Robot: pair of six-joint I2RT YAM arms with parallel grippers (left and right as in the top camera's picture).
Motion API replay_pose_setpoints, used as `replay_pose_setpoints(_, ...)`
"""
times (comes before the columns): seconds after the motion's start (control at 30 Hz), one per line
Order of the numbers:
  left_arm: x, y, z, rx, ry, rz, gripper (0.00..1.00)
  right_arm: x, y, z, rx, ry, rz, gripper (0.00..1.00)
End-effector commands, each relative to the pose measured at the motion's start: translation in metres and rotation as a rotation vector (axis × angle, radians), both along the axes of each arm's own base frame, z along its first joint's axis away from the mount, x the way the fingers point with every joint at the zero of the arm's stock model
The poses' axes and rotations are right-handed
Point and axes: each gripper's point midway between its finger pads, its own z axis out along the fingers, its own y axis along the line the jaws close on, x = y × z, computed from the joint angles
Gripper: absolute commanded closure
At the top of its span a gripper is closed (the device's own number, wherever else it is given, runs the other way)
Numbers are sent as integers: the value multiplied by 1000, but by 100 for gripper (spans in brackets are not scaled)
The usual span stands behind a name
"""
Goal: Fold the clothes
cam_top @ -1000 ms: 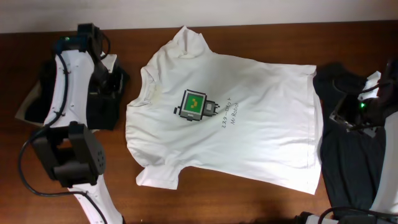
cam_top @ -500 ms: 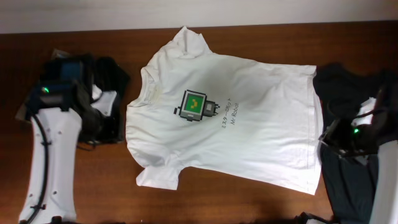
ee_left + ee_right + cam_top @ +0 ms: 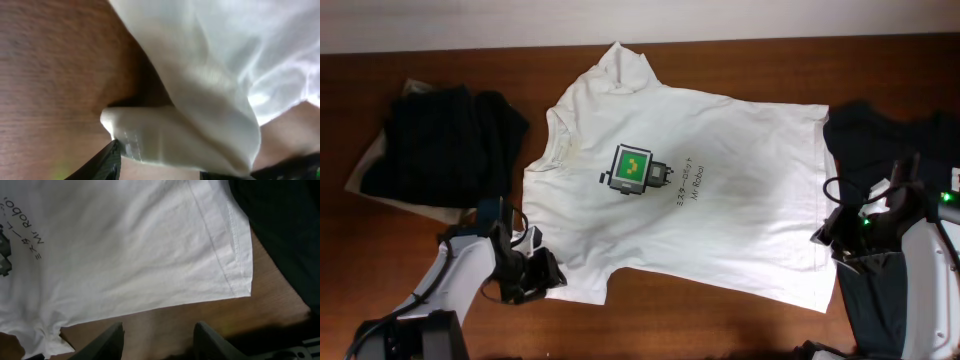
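- White short-sleeved cotton T-shirt (image 3: 720, 210): lies spread flat, print side up, in the middle of the brown wooden table (image 3: 720, 325). In the overhead view the neck opening points left, the bottom hem points right, one sleeve points up and one points down.
- Green-and-grey pixel robot print (image 3: 632, 170): on the chest, with small black lettering (image 3: 690, 186) just beside it on the hem side.
- Folded pile of black garments (image 3: 445, 140): at the left of the table, just beside the shirt's shoulder, resting on a pale tan sheet (image 3: 358, 178) whose material cannot be told.
- Loose black garment (image 3: 880, 150): at the right of the table, its edge meeting the white shirt's hem.
- Left gripper (image 3: 545, 271): at the lower sleeve (image 3: 578, 285) of the white shirt. In the left wrist view the fingers stand apart, with the sleeve's stitched edge (image 3: 131, 145) lying between them and not pinched.
- Right gripper (image 3: 159, 332): well above the table, just beside the lower hem corner (image 3: 240, 282) of the white shirt. The jaws are apart and nothing is held.
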Motion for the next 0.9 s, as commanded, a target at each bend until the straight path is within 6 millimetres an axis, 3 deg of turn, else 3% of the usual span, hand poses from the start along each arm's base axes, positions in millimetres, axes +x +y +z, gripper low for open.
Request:
replay_pose_setpoints(0.0,-11,3,-16,32,73,73,55,2,1,0,4,-13,2,51)
replay_pose_setpoints(0.07,-13,3,-22,32,106,85,83,3,1,0,3,-16,2,51)
replay_pose_setpoints(0.1,-14,3,-26,31,121,85,88,3,1,0,2,-17,2,51)
replay_pose_setpoints(0.13,-15,1,-28,20,134,86,100,4,1,0,2,-18,2,51)
replay_pose_setpoints(0.23,-3,-8,-9,-53,129,97,100,4,-1,0,0,-23,-2,51)
replay_pose_setpoints(0.3,18,-10,19,-76,65,58,100,4,-13,1,-5,-32,-52,51)
replay_pose_setpoints(0.4,52,-1,74,-29,-115,14,99,-13,-42,-2,7,-7,-203,51)
replay_pose_setpoints(0.47,62,0,96,-22,-208,13,100,-28,-39,-14,39,42,-230,51)
replay_pose_setpoints(0.57,66,0,107,-22,-273,12,100,-49,-15,-51,129,123,-231,51)
replay_pose_setpoints(0.7,69,0,109,-20,-290,11,100,-56,10,-79,241,118,-253,51)
replay_pose_setpoints(0.87,70,-1,109,-20,-296,9,100,-63,2,-92,177,170,-314,50)
